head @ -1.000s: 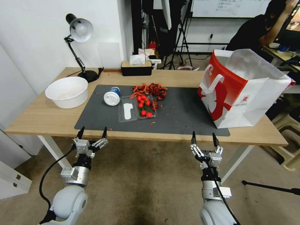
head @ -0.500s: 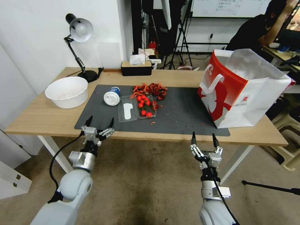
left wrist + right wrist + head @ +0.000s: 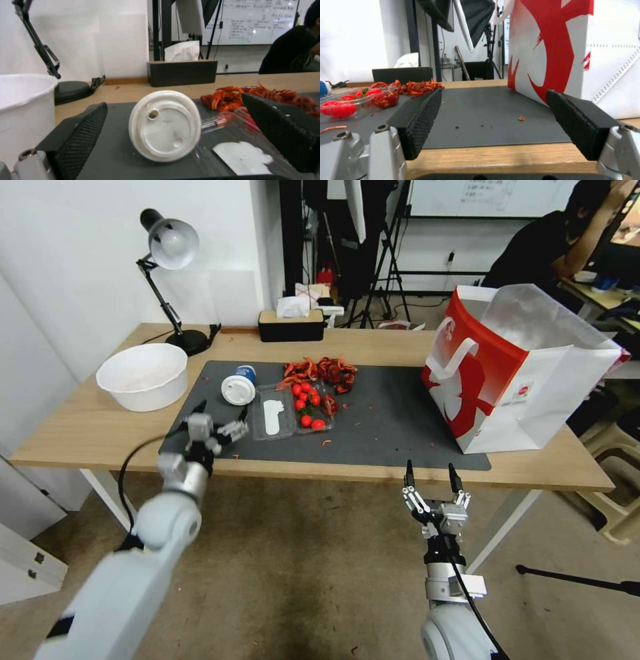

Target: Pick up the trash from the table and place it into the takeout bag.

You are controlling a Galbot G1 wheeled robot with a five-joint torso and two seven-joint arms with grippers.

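On the grey-matted surface (image 3: 393,440) lies a white lidded cup (image 3: 238,386). Left tool (image 3: 222,419) (wide open, empty) should straddle it squarely; right tool (image 3: 430,477) waits, open.

White wall (image 3: 80,280) runs up the ten o'clock side, plain and bright. A black desk lamp (image 3: 167,247) with a silver shade stands at eleven o'clock. At twelve, a dark tissue box (image 3: 291,327) with a wooden top, and behind it black tripods and stands (image 3: 380,260). A whiteboard (image 3: 493,197) covered in writing hangs at one o'clock. Mottled brown floor (image 3: 300,567) spreads across six o'clock, and a white cabinet (image 3: 27,553) sits at eight o'clock
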